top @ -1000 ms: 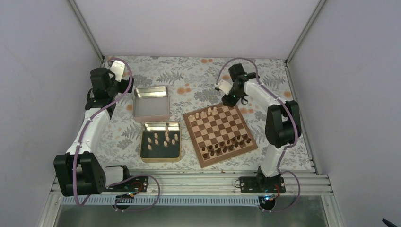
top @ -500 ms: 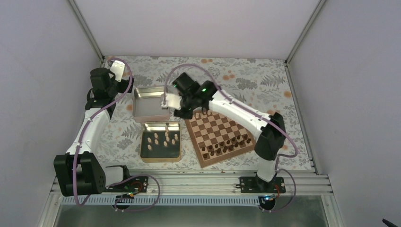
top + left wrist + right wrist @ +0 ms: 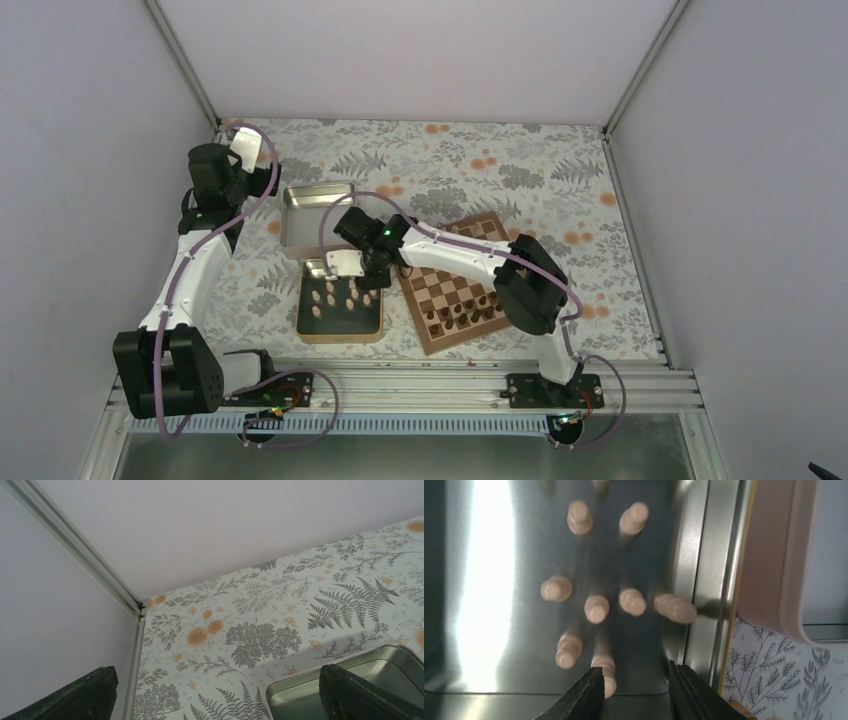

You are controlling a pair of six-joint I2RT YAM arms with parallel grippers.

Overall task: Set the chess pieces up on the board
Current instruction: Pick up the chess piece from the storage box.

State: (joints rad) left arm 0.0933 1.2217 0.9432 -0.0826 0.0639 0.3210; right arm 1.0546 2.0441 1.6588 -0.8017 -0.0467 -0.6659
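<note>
Several pale beige chess pieces (image 3: pixel 336 296) stand in a metal tin (image 3: pixel 306 325) left of the board (image 3: pixel 470 290). My right gripper (image 3: pixel 368 272) hangs over the tin's right side, open and empty. In the right wrist view the gripper (image 3: pixel 636 687) looks down on the pieces (image 3: pixel 596 608); the nearest piece (image 3: pixel 607 674) touches the left finger's inner side. Dark brown chessmen (image 3: pixel 470 312) stand along the board's near edge; the arm crosses its middle. My left gripper (image 3: pixel 250 165) is far back left, open and empty; its fingers (image 3: pixel 367 695) frame the floral mat.
An empty metal tin (image 3: pixel 318 218) lies behind the one with the pieces; its corner shows in the left wrist view (image 3: pixel 350 680). White walls and metal frame posts (image 3: pixel 90 565) close in the floral table top. The arm bases sit on a rail at the near edge.
My right arm has swung from the board's far edge leftward and toward the near side, ending over the tin of pale pieces. The left arm has not moved.
</note>
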